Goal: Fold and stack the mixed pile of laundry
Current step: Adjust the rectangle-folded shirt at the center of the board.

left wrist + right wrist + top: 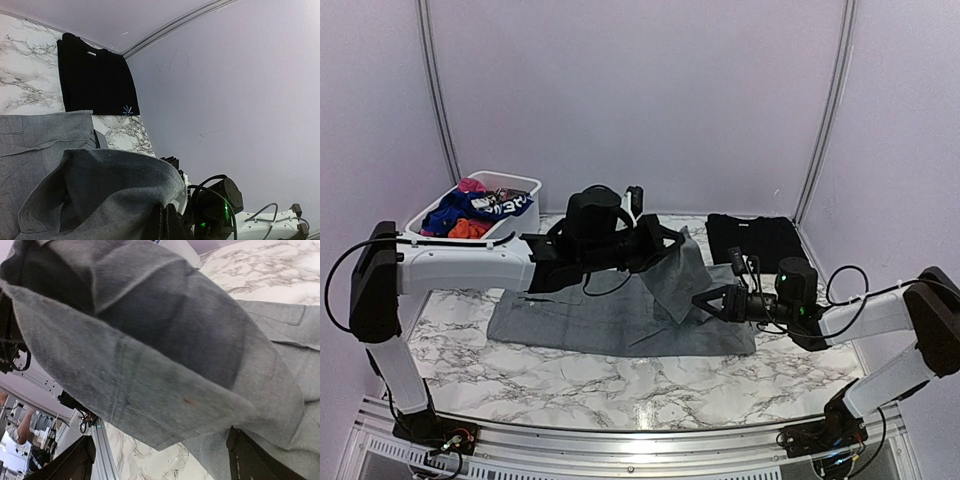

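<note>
Marble bench (570,385) carries the grey garment (600,325) spread across its middle. Clamped tight, the left gripper (672,240) lifts 1 flap near the right edge, likely for folding. The right gripper (700,299) hovers beside it, jaws wide, holding nothing. 1 black garment (755,240) lies folded at the far right corner.

"Where do your cameras sit?"
"One is high behind me, facing the back wall (640,100). My wrist cameras hang close over the grey garment (620,320); all three share it."

grey garment (610,325), blk tee (760,240), white basket (525,182), wht/grey marble-veined table (570,385)
</note>
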### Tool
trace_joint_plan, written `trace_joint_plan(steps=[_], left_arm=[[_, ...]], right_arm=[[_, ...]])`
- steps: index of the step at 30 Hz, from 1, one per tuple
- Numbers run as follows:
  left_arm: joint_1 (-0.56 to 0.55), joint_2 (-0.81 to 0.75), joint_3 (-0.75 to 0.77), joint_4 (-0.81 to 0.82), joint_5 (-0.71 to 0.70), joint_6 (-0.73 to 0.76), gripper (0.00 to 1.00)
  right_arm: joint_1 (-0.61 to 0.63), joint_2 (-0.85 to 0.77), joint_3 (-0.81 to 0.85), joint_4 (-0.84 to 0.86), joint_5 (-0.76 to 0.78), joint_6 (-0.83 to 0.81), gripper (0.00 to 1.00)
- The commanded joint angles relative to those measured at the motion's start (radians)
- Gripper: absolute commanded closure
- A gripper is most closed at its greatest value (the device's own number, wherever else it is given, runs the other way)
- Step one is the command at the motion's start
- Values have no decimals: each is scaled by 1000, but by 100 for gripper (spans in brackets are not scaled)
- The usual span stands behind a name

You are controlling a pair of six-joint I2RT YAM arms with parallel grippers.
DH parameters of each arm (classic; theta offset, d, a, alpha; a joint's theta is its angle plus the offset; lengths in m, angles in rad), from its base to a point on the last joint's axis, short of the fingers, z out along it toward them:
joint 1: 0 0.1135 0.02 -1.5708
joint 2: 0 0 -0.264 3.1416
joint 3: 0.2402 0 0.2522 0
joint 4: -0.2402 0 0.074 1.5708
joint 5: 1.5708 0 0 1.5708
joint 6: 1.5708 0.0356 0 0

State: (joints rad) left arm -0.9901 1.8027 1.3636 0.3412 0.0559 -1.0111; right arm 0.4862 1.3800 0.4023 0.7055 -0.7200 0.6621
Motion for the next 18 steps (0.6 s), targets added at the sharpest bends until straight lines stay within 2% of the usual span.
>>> trace_joint_plan(steps=[1, 3, 6, 8, 12, 14, 18], left_arm=[[4, 13, 5, 62, 26, -9, 100], [4, 12, -2, 66, 21, -11, 100], [6, 4, -17, 67, 1, -11, 100], [12, -7, -37, 67, -23, -15, 100], [18, -29, -84, 65, -51, -14, 100], [18, -33, -101, 65, -51, -15, 97], [18, -38, -122, 66, -48, -21, 90]], right_arm=[[35, 49, 57, 223, -47, 59, 20], [35, 63, 63, 263, -68, 87, 36], [34, 44, 66, 227, -85, 96, 77], [30, -13, 72, 115, -73, 63, 100], [11, -195, 132, -262, 26, -77, 100], [-17, -283, 181, -484, 98, -135, 100], [-69, -336, 313, -817, 183, -267, 100]])
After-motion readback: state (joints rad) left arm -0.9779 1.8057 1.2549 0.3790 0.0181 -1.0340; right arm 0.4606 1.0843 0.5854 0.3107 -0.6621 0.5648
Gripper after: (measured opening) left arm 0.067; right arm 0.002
